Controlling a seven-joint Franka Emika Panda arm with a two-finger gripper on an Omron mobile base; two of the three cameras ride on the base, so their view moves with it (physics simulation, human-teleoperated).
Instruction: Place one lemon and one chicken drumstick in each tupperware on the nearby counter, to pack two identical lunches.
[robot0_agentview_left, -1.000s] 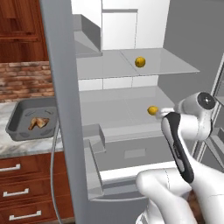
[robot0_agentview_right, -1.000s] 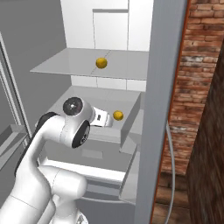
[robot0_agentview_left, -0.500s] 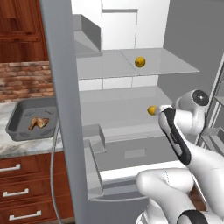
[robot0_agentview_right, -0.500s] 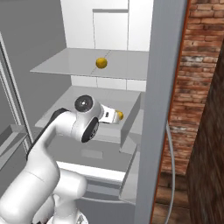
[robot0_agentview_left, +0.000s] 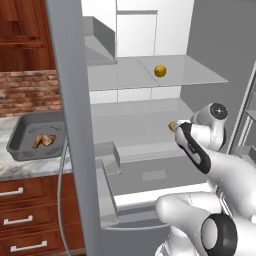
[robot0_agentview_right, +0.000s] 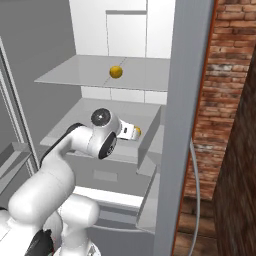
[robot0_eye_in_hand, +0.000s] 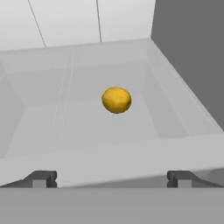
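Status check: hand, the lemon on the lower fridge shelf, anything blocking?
Hand open, empty, short of the lemon. Lemon sits loose on the lower shelf, untouched. Path ahead clear.

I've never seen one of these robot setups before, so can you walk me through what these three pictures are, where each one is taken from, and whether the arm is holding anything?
It is a rendered kitchen with a white robot arm reaching into an open fridge. Two pictures come from cameras on the robot's base, behind the arm to its left and right. The third looks out from the hand itself.

In the hand picture, the gripper is open and holds nothing; its two dark fingertips stand wide apart at the bottom. Ahead of it a lemon lies on the lower fridge shelf. A second lemon sits on the upper shelf.

Left of the fridge, a dark grey tupperware rests on the counter, with a brownish item, probably a chicken drumstick, inside.
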